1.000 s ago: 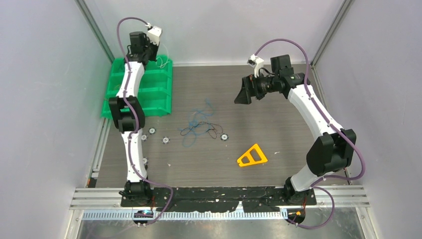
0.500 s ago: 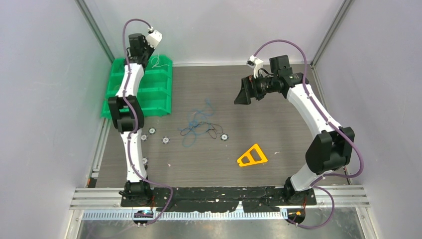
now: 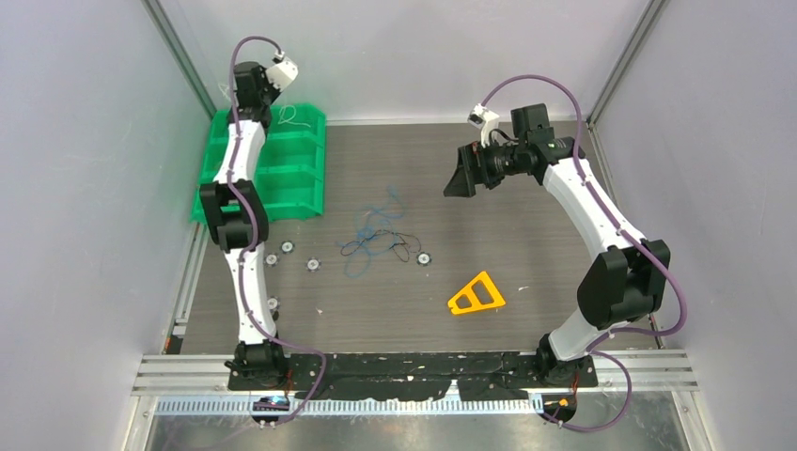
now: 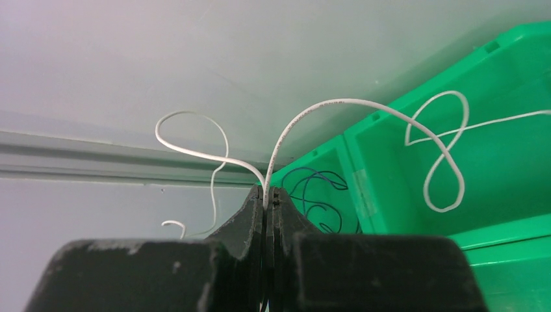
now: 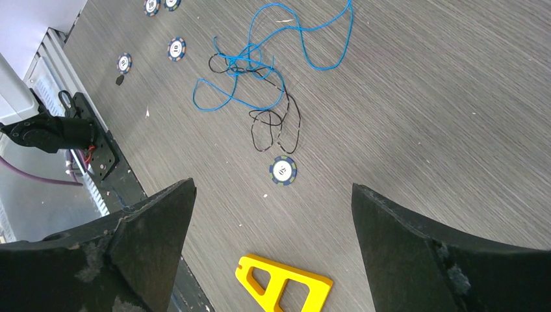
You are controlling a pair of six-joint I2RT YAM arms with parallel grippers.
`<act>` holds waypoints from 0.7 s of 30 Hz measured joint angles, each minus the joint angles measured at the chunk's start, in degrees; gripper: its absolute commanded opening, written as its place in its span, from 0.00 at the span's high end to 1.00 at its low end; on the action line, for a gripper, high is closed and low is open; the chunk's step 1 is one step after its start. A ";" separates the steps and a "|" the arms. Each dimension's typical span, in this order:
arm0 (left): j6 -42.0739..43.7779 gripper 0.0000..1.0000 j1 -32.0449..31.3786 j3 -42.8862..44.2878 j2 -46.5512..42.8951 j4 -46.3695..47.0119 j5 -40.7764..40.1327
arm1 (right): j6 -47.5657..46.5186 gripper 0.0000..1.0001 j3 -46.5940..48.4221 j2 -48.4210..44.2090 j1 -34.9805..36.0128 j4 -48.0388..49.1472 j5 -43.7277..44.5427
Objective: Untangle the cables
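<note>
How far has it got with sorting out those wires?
Partly done. A dark blue wire already lies in the green bin. The left gripper is shut on a white wire whose loops reach over that bin. The blue wire and black wire on the table are tangled together, and the right gripper hangs open, holding nothing.

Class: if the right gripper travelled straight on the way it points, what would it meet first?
Probably the bare table near the blue-and-white chip, just short of the black cable. Nothing nearer lies between the fingers of the open right gripper, though depth is hard to judge.
</note>
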 measured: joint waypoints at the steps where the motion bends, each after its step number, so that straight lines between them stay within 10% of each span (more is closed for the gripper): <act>1: 0.83 1.00 0.09 -0.28 0.00 0.04 0.44 | 0.00 0.04 0.00 0.00 -0.11 -0.04 -0.07; 10: 5.92 1.00 -4.79 -0.87 1.75 -6.86 3.58 | 0.15 0.04 0.00 0.42 -0.81 -0.20 -0.44; 21: -11.06 0.94 -3.39 3.74 3.43 -16.61 20.35 | 0.15 0.04 -0.02 0.42 -1.29 -0.33 -0.42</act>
